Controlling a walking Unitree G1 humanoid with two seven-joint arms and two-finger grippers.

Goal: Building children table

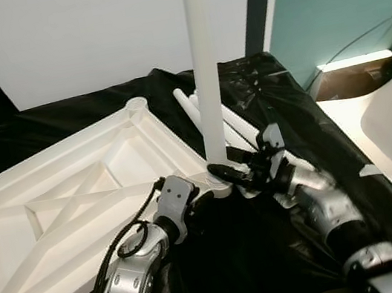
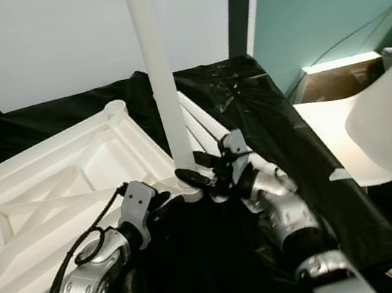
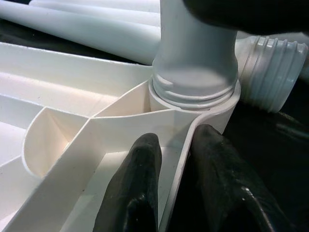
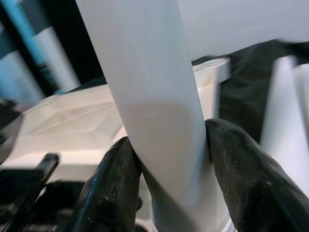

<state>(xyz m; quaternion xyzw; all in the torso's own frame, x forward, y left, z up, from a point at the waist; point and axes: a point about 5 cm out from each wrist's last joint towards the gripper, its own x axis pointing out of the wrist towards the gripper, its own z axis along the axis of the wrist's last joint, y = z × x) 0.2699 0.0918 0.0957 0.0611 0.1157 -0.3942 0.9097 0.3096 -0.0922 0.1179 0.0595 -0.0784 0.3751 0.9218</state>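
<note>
Both silver arms reach forward and inward, so the two claws meet close together at the same spot. The left claw [image 1: 203, 196] comes in low from the robot's left, its wrist wrapped by a looping black cable; its two long black fingers [image 3: 133, 188] are pinched on the thin white plastic rim of the ribbed tabletop panel [image 1: 57, 215], one on either side. The right claw [image 1: 224, 172] reaches in from the right, forearm angled upward, with its black fingers [image 4: 113, 186] clamped against opposite sides of the upright white round table leg [image 1: 205, 77] near its base.
</note>
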